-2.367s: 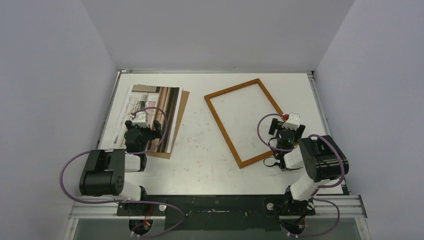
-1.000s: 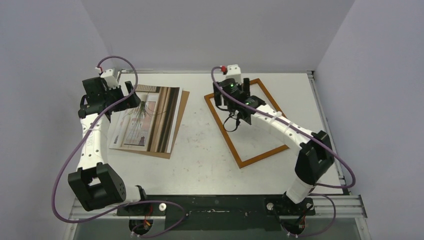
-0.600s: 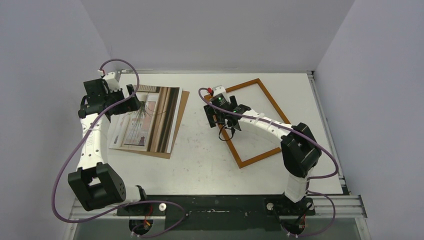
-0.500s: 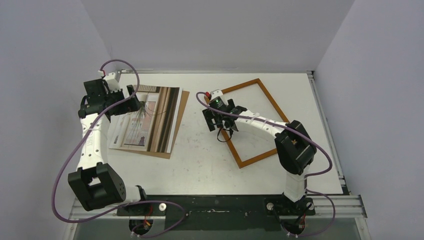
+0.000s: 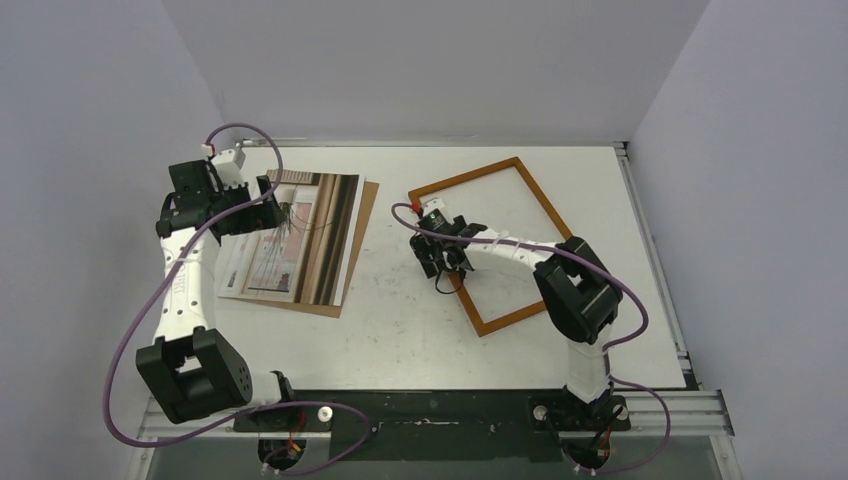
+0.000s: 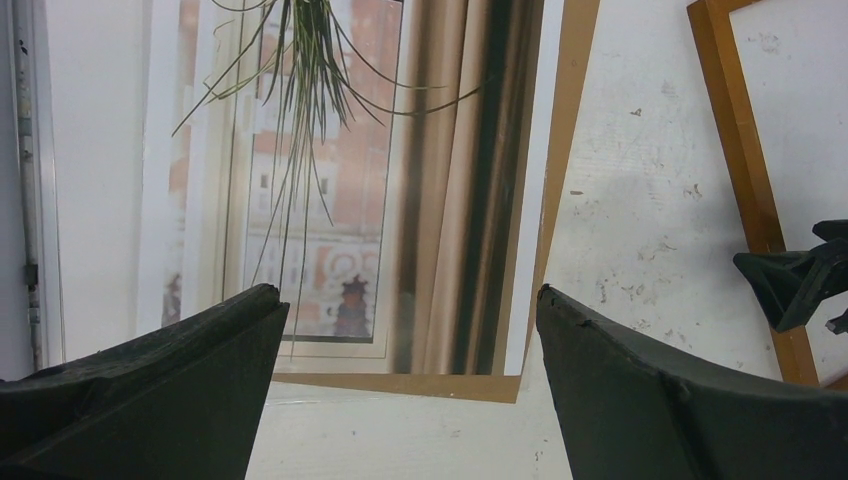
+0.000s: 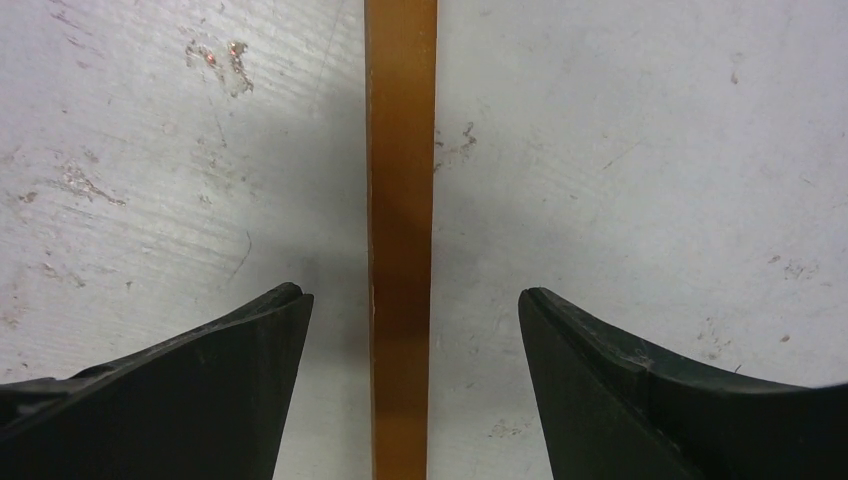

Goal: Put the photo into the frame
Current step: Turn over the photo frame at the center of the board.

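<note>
On the table, left side, photo: face up atop brown backing sheet.
Right of centre, frame: flat on the tabletop, angled, well apart from photo.
Over frame, right gripper: jaws spread, straddling the left rail, gap on each side, nothing held.
Over photo's far left corner, left gripper: jaws spread wide, empty.

On the white counter, a large paper photo with beige and brown bands lies at the left on a brown fibreboard sheet. A thin reddish-brown wooden frame lies tilted at the right. The left pincer is over the photo's far left corner, the right pincer over the frame's left rail.
</note>
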Motion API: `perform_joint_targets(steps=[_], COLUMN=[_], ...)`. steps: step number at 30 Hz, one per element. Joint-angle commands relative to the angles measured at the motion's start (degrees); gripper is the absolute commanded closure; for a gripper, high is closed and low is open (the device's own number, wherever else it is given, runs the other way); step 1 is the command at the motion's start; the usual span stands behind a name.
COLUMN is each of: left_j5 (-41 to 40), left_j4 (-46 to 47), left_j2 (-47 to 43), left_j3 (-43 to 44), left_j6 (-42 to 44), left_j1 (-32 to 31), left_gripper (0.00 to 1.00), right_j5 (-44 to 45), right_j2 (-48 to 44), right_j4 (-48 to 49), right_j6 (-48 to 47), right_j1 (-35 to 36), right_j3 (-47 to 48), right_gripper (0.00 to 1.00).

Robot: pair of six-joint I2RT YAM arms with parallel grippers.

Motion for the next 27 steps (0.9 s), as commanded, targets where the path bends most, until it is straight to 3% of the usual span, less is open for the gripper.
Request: perform_joint_targets(steps=[1, 6, 12, 15, 17, 27], left_j5=[1.3, 1.7, 2.1, 2.5, 2.9, 6.0], left_j4=[-1.2, -2.3, -3.0, -3.0, -2.9, -1.3], left_j2=[-2.5, -2.1, -1.9, -2.2, -2.4, -2.2], left_j3=[2.2, 3.1, 3.3, 3.2, 3.1, 0.9], left_j6=[2.0, 2.0, 1.9, 1.6, 1.3, -2.1], left_j1=[0.1, -0.1, -0.6, -0.9, -1.2, -2.7], left_gripper=[0.04, 0.04, 0.04, 0.04, 0.04, 0.04], right_j5=[-0.3, -1.1, -1.6, -1.6, -1.8, -12.8], right_j2=[1.0, 1.6, 1.9, 1.5, 0.8, -3.9], right_j4=[3.0, 4.1, 3.5, 1.7, -0.3, -11.0], right_j6=[0.8, 1.6, 2.4, 2.9, 3.5, 11.0], right_j1=[0.4, 0.4, 0.3, 0.3, 0.4, 0.5], right_j3=[-1.2, -2.6, -1.3, 1.3, 4.1, 26.0], right_gripper=[0.25, 0.41, 0.79, 0.91, 0.94, 0.95])
